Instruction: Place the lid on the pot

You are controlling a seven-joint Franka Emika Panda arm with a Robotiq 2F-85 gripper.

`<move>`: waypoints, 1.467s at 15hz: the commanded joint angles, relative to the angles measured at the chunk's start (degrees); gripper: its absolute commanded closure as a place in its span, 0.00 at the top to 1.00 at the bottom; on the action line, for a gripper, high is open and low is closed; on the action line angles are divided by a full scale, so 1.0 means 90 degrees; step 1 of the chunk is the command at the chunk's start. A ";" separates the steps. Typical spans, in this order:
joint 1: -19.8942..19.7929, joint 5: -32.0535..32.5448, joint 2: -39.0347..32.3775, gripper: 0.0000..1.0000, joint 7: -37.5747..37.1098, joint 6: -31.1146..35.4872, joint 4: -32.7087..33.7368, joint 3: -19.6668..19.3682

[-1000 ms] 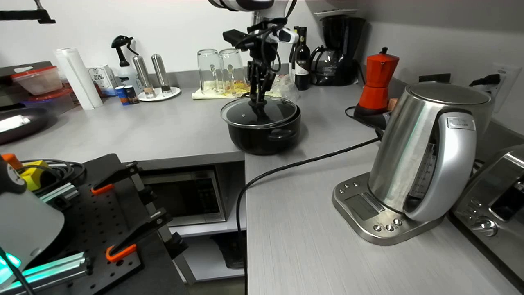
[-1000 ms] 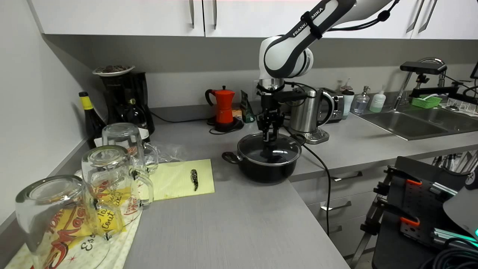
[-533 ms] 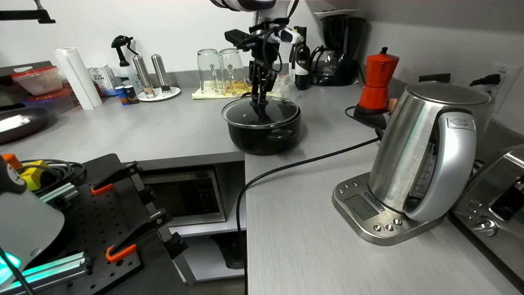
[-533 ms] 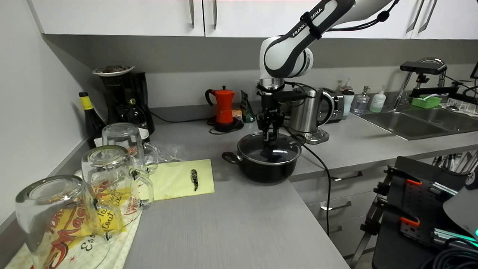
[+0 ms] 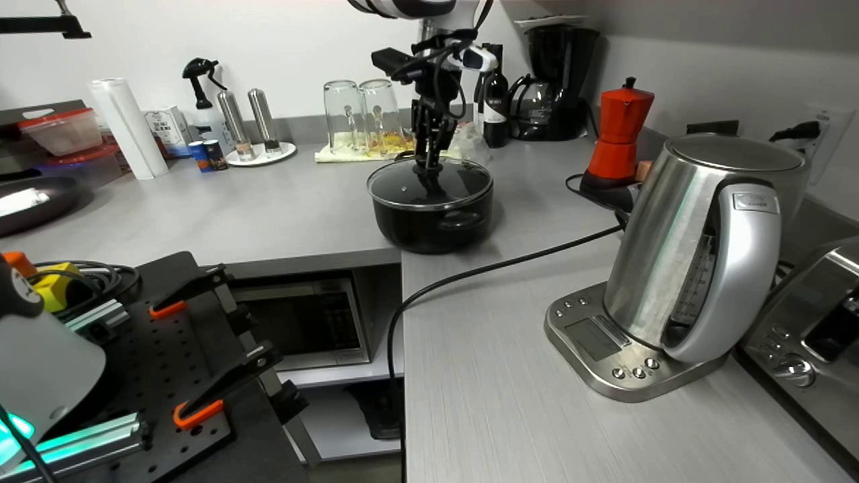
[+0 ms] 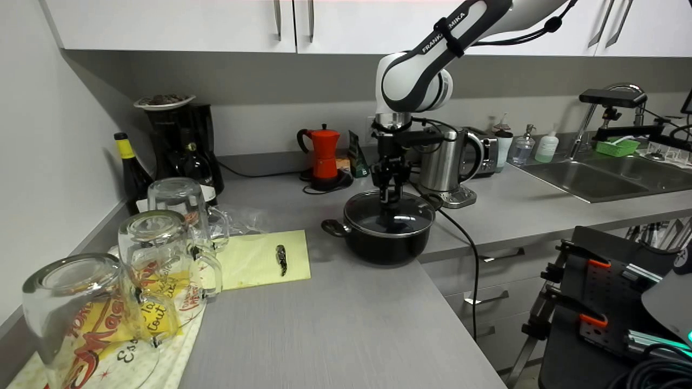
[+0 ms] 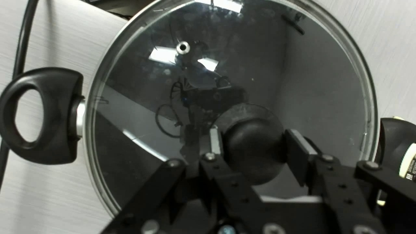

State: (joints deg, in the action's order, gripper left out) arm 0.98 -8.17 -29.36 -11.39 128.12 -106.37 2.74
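The black pot point(image 5: 411, 229) stands on the counter near its inner corner, and it also shows in an exterior view point(image 6: 381, 249). The clear-glass lid point(image 5: 396, 189) with its metal rim lies over the pot's mouth, nearly level, in both exterior views point(image 6: 363, 216). My gripper point(image 7: 256, 146) points straight down at the lid's centre. Its fingers press on both sides of the dark knob point(image 7: 252, 133). In the wrist view the lid point(image 7: 136, 84) hides the pot's rim; a pot handle point(image 7: 63, 107) sticks out at the left. I cannot tell whether the rim is fully seated.
The steel kettle point(image 5: 651, 255) and red moka pot point(image 6: 324, 151) stand nearby. A black cable point(image 5: 483, 270) runs over the counter close to the pot. Glass mugs point(image 6: 157, 243) and a yellow cloth point(image 6: 254, 259) lie to one side. A coffee maker point(image 5: 560, 80) stands behind.
My gripper and the lid have shifted slightly together, to the right in an exterior view, so the lid lines up more closely over the pot. The pot has not moved.
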 commanded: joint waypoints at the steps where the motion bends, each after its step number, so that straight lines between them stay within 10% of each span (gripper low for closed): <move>1: -0.0003 -0.0165 -0.0115 0.25 0.0036 -0.0179 0.0317 -0.0045; 12: 0.0009 -0.0127 -0.0242 0.25 0.0041 -0.0181 0.0438 -0.0060; 13: 0.0010 -0.0132 -0.0212 0.75 0.0054 -0.0165 0.0404 -0.0051; 18: 0.0154 -0.0060 0.0215 1.00 0.0085 0.0089 0.0015 0.0014; 22: 0.0462 0.0091 0.0688 1.00 0.0017 0.0364 -0.0372 0.0112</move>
State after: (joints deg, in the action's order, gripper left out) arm 3.10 -8.08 -27.59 -11.18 129.04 -105.41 3.47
